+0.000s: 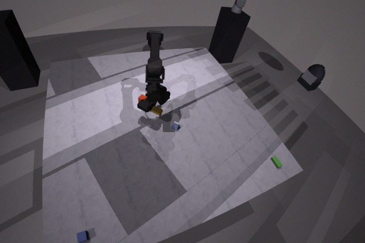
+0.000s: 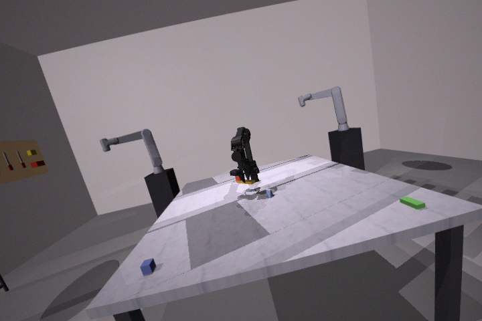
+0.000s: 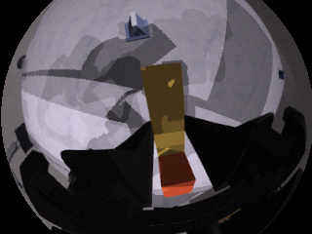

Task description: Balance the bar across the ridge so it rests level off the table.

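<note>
The yellow bar (image 1: 156, 110) (image 2: 247, 182) (image 3: 166, 97) has an orange-red block (image 1: 142, 98) (image 2: 237, 178) (image 3: 176, 170) at one end. My gripper (image 1: 151, 106) (image 2: 247, 179) (image 3: 167, 121) is shut on the bar, between the block and the bar's far end. The bar is held above the table and looks roughly level in the exterior view. The small blue-grey ridge (image 1: 175, 126) (image 2: 268, 193) (image 3: 136, 27) stands on the table, apart from the bar and beyond its plain end in the wrist view. The fingers hide part of the bar in the top and exterior views.
A blue cube (image 1: 81, 236) (image 2: 147, 267) is near one corner of the marble table (image 1: 231, 137) (image 2: 325, 211). A green block (image 1: 276, 161) (image 2: 412, 202) lies near another corner. Two grey arms on dark pedestals stand beyond the table.
</note>
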`<state>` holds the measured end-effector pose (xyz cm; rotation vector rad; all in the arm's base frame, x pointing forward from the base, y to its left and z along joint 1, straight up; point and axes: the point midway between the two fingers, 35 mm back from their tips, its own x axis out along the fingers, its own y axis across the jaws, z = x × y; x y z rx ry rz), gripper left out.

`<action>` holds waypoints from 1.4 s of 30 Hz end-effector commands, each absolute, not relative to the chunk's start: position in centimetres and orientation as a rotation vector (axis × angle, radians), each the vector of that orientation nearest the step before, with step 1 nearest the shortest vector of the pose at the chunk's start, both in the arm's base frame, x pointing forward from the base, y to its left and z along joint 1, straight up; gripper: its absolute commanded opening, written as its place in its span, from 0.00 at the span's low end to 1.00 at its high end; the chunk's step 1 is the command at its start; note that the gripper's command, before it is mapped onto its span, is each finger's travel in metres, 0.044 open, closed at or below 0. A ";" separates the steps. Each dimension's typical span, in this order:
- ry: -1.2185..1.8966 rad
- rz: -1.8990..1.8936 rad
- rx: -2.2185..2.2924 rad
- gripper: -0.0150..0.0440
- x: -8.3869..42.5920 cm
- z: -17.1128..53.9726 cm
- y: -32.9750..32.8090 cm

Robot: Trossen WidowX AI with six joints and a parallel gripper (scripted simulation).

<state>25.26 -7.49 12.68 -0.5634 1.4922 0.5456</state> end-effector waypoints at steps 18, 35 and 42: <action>1.341 0.923 -0.950 0.25 29.6 14.4 -4.3; 1.100 1.321 -1.355 0.25 33.1 14.6 0.7; 0.970 1.481 -1.518 0.25 33.8 14.5 3.2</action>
